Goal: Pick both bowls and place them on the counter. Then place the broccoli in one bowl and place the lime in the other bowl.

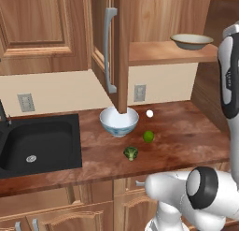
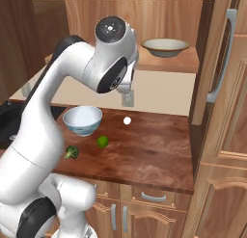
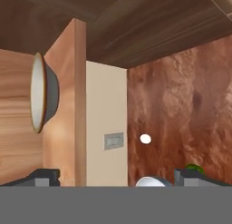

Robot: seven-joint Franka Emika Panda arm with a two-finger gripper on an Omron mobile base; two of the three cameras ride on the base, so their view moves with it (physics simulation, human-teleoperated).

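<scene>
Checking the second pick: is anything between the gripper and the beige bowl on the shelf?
Nothing visible. In the hand view the open gripper faces the beige bowl on the shelf with bare space between. The cabinet door stands swung open beside it, off the path.
</scene>
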